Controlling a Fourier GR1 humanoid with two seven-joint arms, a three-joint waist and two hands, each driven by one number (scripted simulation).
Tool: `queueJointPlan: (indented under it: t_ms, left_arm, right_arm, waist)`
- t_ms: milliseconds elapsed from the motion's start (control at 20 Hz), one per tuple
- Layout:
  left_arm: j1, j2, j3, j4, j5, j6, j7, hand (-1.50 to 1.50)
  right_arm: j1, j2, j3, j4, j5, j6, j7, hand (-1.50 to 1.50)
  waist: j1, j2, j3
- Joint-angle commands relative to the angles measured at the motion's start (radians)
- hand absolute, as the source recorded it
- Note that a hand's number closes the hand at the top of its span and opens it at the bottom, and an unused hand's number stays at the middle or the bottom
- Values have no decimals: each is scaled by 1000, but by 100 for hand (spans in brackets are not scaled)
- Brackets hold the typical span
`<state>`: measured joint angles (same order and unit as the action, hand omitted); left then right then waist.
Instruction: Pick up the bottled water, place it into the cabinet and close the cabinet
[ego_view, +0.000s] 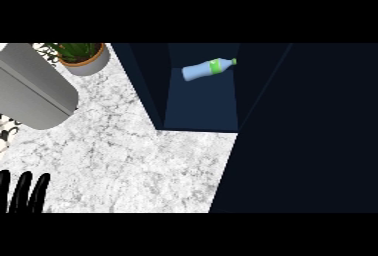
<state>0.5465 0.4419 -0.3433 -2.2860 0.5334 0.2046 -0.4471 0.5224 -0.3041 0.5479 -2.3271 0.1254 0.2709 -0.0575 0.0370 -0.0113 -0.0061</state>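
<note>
Lying on its side inside the open cabinet (199, 112) — bottled water (209, 69), cap rightward | handling: probably light, stiff, smooth, apt to roll; grasp round the middle | left hand (22, 192): fingers straight, resting lower left | right hand: unseen | door (310, 125) open

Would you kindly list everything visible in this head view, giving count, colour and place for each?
bottled water: one, pale blue with green label and cap, lying on its side inside the cabinet
cabinet: one, dark navy, open, upper middle
dark panel: one, near black, right side, probably the cabinet's door
potted plant: one, green leaves in a grey pot, top left
rounded appliance: one, grey, left edge
counter: one, white-grey marble, centre and left
left hand: one, black, lower left, resting with fingers up
right hand: not in view
</note>
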Motion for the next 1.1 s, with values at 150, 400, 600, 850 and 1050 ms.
queueJointPlan:
  t_ms: [150,400,600,850,1050]
  left_arm:
    - [135,54,108,-40,111,-117,-43,-150]
    - [174,69,153,-46,137,-176,-59,-150]
    - [200,99,236,-27,211,-255,-67,-150]
    - [320,106,329,-24,270,-364,-118,-150]
    - [350,101,411,66,295,-469,-172,-150]
  right_arm:
    - [-66,122,230,-30,10,-3,181,150]
    - [-143,208,187,66,-60,-20,206,150]
    - [-225,275,171,50,-91,-39,315,150]
    - [-465,301,163,164,-150,-193,420,150]
    - [-699,303,63,275,-272,-317,481,150]
  waist:
    - [21,9,0]
    - [41,14,2]
    - [31,13,1]
    - [23,10,3]
    - [17,14,4]
